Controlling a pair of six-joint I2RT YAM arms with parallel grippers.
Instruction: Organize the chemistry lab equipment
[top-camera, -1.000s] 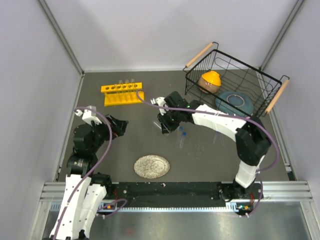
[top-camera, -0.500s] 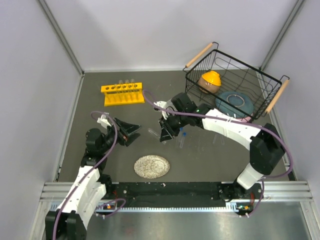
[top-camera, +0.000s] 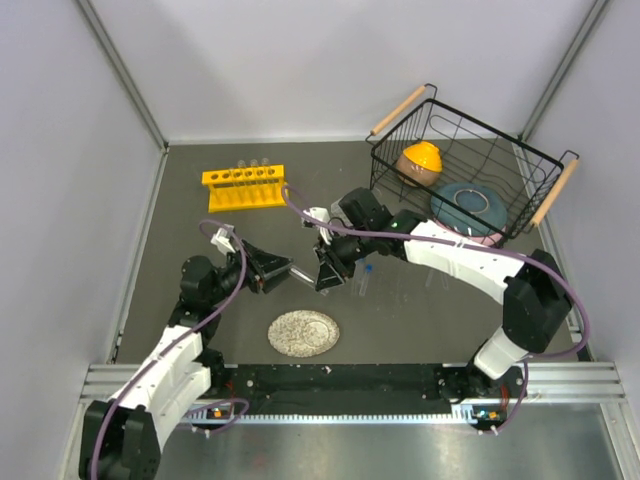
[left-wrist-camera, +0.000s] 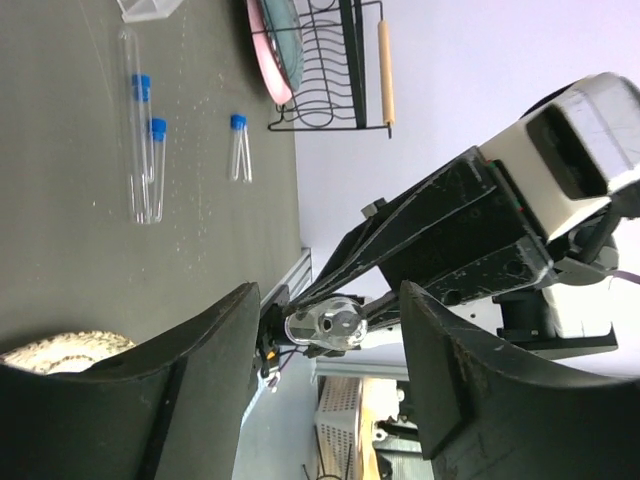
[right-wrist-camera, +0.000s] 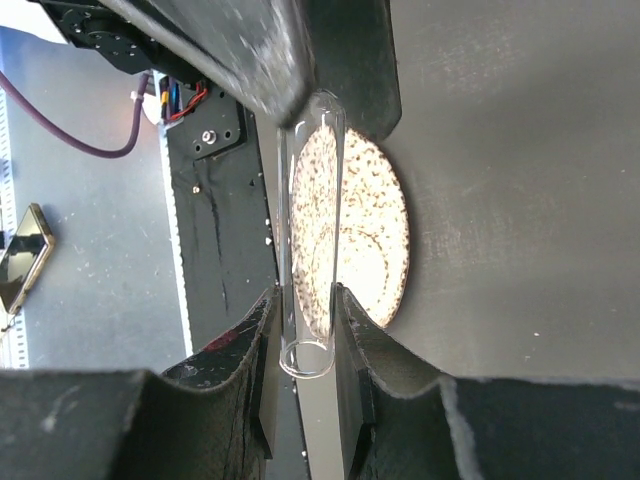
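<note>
My right gripper (top-camera: 325, 274) (right-wrist-camera: 305, 300) is shut on a thin clear glass test tube (right-wrist-camera: 310, 200), held level above the table. The tube's rounded end (left-wrist-camera: 335, 325) lies between the fingers of my left gripper (top-camera: 283, 272) (left-wrist-camera: 330, 320), which is open with a gap on each side. A yellow tube rack (top-camera: 244, 187) holding a few tubes stands at the back left. Blue-capped vials (top-camera: 362, 278) (left-wrist-camera: 145, 140) lie on the table under my right arm, and one more vial (left-wrist-camera: 238, 146) lies apart from them.
A round speckled plate (top-camera: 303, 333) (right-wrist-camera: 350, 230) lies near the front edge, just below both grippers. A black wire basket with wooden handles (top-camera: 545, 160) holding a blue dish and an orange-topped object stands at the back right. Grey walls close in both sides.
My left arm has reached right until its fingers surround the tube's end, and its jaws have narrowed. My right gripper has moved slightly forward and left, still holding the tube.
</note>
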